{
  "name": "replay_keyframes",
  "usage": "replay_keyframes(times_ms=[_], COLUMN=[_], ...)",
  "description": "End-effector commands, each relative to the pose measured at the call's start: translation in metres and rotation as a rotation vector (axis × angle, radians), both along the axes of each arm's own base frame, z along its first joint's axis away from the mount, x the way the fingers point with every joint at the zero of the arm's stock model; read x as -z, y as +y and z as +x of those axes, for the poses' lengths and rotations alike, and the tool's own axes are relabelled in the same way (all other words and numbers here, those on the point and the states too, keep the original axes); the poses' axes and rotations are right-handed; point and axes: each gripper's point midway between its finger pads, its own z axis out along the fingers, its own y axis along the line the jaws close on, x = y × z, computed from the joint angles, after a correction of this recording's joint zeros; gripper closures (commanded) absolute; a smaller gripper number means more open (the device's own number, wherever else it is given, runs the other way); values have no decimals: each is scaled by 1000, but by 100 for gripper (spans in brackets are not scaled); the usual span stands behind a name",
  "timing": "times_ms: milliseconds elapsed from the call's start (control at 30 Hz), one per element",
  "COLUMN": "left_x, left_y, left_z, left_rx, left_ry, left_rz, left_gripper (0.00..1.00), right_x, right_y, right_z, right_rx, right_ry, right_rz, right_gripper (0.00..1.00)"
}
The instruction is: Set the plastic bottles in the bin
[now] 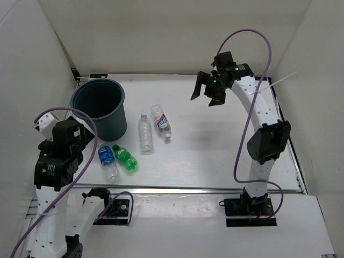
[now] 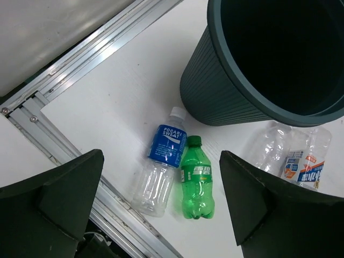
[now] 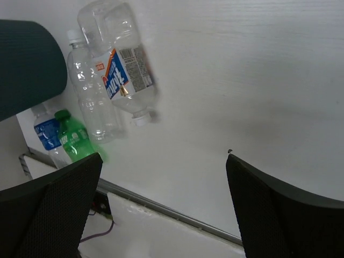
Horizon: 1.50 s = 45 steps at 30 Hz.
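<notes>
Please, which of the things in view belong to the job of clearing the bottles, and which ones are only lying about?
Belong to the job:
- bin
- plain clear bottle
- white-red-blue label bottle
- blue-label bottle
- green bottle

Only there, no part in it:
- purple cable on the right arm
- metal rail along the table's near edge

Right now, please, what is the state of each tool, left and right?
Left tool: open, holding nothing.
Right tool: open, holding nothing.
</notes>
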Motion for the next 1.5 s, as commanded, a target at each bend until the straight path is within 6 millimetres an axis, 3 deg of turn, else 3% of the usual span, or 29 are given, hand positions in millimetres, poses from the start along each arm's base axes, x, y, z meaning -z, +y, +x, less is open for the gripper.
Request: replay_keyframes(times_ms=[0, 67, 100, 167, 200, 333, 367, 500, 767, 867, 967, 1133, 1233, 1467], left_x=[-1, -4, -4, -3, -3, 4, 9, 15, 13, 14, -1, -32, -47, -37], left_y=[2, 1, -3, -5, -6, -5, -5, -9, -12, -13, -9, 5, 8, 11], left_z=[-8, -6, -4, 0, 0, 7, 9, 18, 32, 39, 41, 38, 35, 21], left_rx=[-5, 17, 45, 68, 82, 114, 120, 152, 169, 188, 178, 123, 126, 119], left_ry=[-30, -71, -81, -103, -98, -47, -24, 31, 10, 40, 38, -8, -29, 29], left_rz=[6, 8, 5, 18, 18, 69, 78, 88, 95, 107, 137, 206, 233, 234], left_gripper=[0, 0, 0, 0, 0, 0, 0, 0, 0, 0, 0, 0, 0, 0], right_x=[-6, -9, 7, 14, 30, 58, 73, 98, 92, 98, 109, 135, 140, 163], right_y=[29, 42, 48, 62, 60, 71, 77, 86, 143, 158, 172, 184, 187, 194], right_z=[14, 22, 26, 32, 37, 54, 54, 55, 49, 46, 39, 36, 40, 39], right_rx=[-128, -165, -186, -209, -194, -200, -209, -229, -353, -375, -405, -405, -396, -389], right_ry=[-48, -50, -13, -27, -6, -14, 12, 43, -2, -2, 7, 23, 2, 11], right_rz=[84, 141, 150, 155, 128, 87, 80, 57, 179, 193, 200, 164, 141, 106], right_gripper=[0, 0, 0, 0, 0, 0, 0, 0, 0, 0, 0, 0, 0, 0])
